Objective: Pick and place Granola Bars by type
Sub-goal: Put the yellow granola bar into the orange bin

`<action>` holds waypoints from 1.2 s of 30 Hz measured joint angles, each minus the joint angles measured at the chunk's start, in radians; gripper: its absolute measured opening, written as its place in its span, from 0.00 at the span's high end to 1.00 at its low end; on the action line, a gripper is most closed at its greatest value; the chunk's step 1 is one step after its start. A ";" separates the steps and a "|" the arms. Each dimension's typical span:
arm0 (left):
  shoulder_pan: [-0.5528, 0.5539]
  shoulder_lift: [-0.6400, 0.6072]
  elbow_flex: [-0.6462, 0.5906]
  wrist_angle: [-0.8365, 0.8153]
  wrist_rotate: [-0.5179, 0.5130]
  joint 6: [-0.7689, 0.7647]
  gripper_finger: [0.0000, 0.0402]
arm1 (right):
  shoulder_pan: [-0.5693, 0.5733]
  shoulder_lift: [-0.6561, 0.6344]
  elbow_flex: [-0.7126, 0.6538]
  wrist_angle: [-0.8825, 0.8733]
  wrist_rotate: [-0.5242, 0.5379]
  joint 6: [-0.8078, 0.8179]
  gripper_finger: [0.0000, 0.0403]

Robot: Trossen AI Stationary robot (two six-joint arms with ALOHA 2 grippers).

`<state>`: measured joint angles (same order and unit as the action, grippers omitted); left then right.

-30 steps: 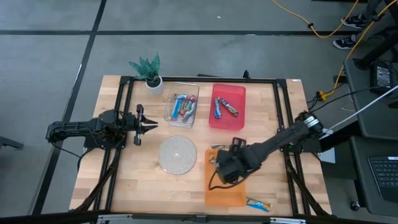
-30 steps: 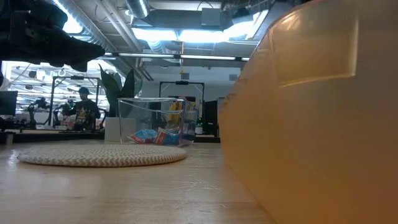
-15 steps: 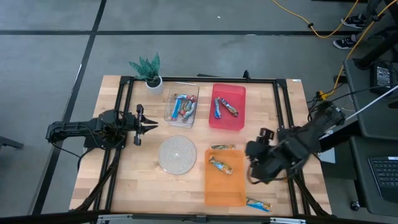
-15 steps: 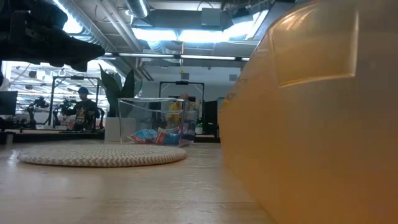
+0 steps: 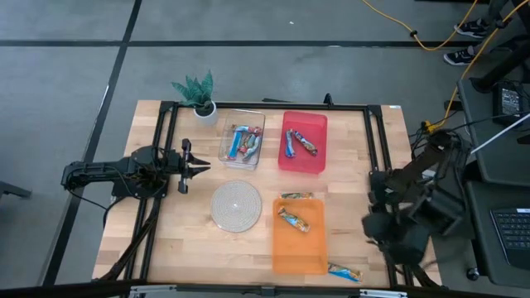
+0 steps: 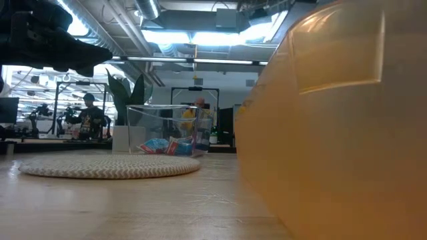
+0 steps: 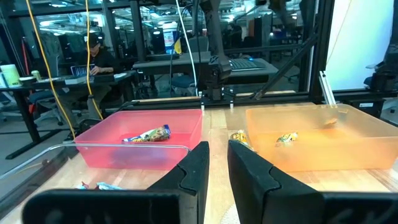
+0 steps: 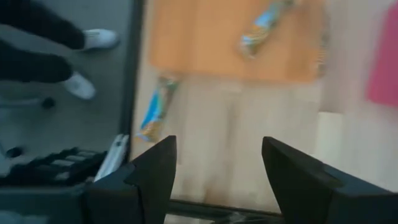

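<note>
Sorting looks nearly done: right pincer (image 8: 214,180), fingers spread and empty, hangs off the tabletop's (image 5: 190,248) right edge, so next it probably needs to drop onto one of the two loose bars (image 5: 343,271) lying beside the orange bin (image 5: 298,257), while the left pincer (image 5: 201,165), fingers nearly together, waits.

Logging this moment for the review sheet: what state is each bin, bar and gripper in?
Clear bin: holds several bars.
Red bin: holds two bars.
Orange bin: holds one bar.
Bar by the orange bin's far rim: on the table.
Bar near the front edge: on the table.
Left gripper: nearly shut, empty.
Right gripper: open, empty.
</note>
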<state>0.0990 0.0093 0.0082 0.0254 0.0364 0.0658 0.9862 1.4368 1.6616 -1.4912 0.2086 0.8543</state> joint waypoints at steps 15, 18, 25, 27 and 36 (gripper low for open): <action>0.000 0.000 0.000 0.000 0.000 0.000 0.86 | 0.179 0.106 0.000 0.108 0.007 0.055 0.41; 0.000 0.000 0.000 0.000 0.000 0.000 0.86 | 0.186 0.154 0.000 0.120 0.007 0.058 0.41; 0.000 0.000 0.000 0.000 0.000 0.000 0.86 | 0.203 0.265 0.000 0.185 0.007 0.059 0.41; 0.000 0.000 0.000 0.000 0.000 0.000 0.86 | 0.202 0.293 0.000 0.216 0.007 0.060 0.41; 0.000 0.000 0.000 0.000 0.000 0.000 0.86 | 0.171 0.387 0.000 0.265 0.008 0.150 0.28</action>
<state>0.0987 0.0093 0.0082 0.0254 0.0368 0.0658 1.1572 1.8240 1.6611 -1.2264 0.2166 1.0048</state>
